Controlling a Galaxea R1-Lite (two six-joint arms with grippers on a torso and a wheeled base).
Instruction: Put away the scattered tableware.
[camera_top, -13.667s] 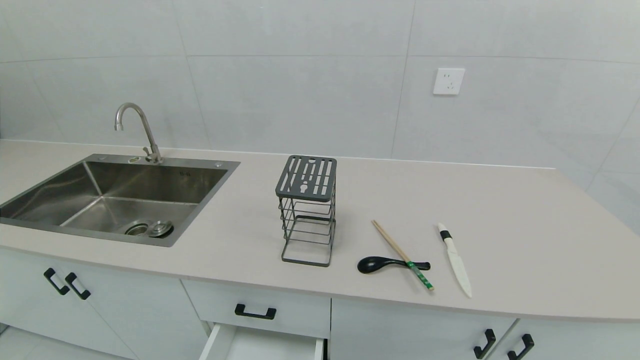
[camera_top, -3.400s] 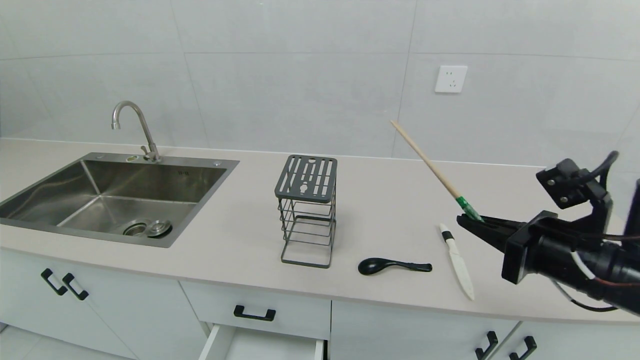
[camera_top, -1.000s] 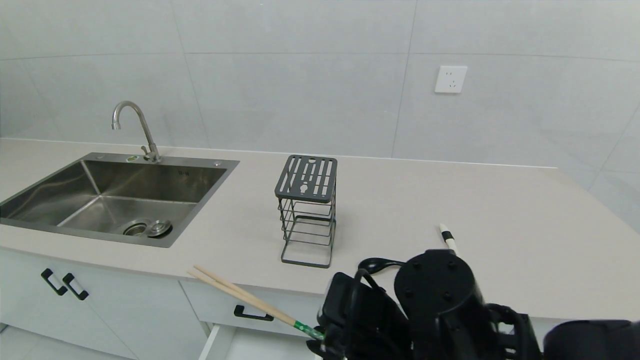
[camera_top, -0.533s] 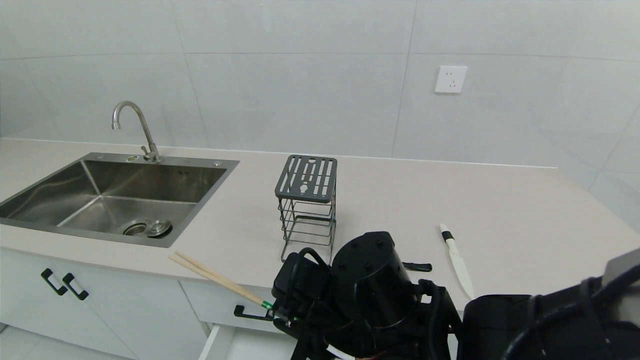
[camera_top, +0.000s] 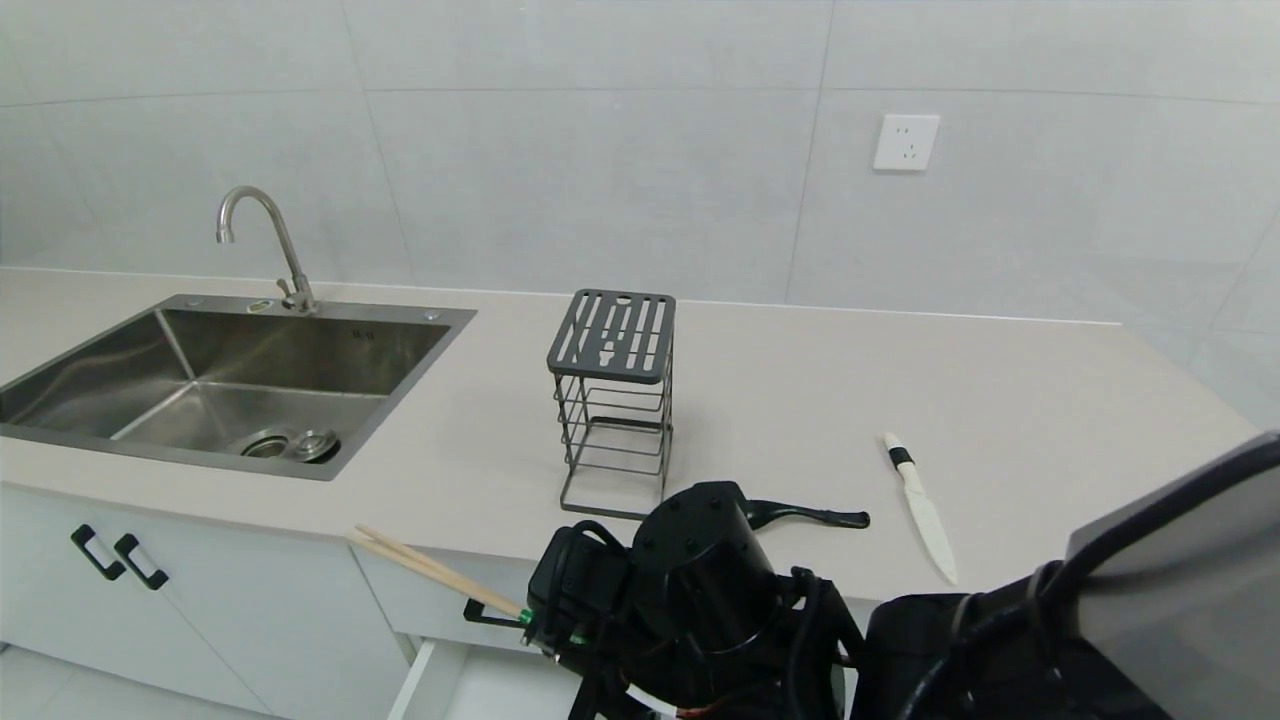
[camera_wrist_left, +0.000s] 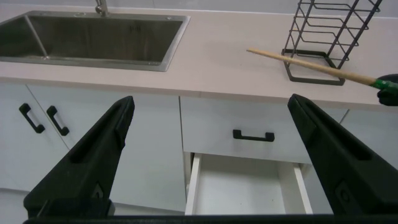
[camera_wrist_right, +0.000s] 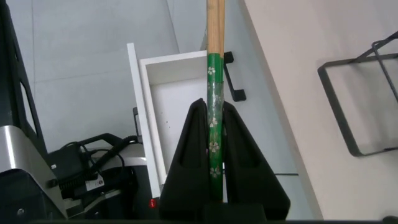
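My right gripper (camera_top: 528, 617) is shut on the green end of a pair of wooden chopsticks (camera_top: 432, 567). It holds them out past the counter's front edge, above an open white drawer (camera_wrist_left: 249, 186). In the right wrist view the chopsticks (camera_wrist_right: 215, 56) run between the shut fingers (camera_wrist_right: 200, 134) over the drawer (camera_wrist_right: 163, 118). A black spoon (camera_top: 812, 517) lies on the counter, its bowl hidden behind the right arm. A white knife (camera_top: 922, 505) lies to its right. My left gripper (camera_wrist_left: 211, 106) hangs open in front of the cabinets, holding nothing.
A dark wire cutlery rack (camera_top: 612, 400) stands mid-counter behind the arm. A steel sink (camera_top: 230, 385) with a tap (camera_top: 262, 235) takes up the counter's left part. Cabinet doors with black handles (camera_wrist_left: 43, 118) flank the drawer.
The right arm took the chopsticks off the counter, then swung them down and left to the front edge over the drawer. The head view has shifted slightly. Spoon and knife have stayed put.
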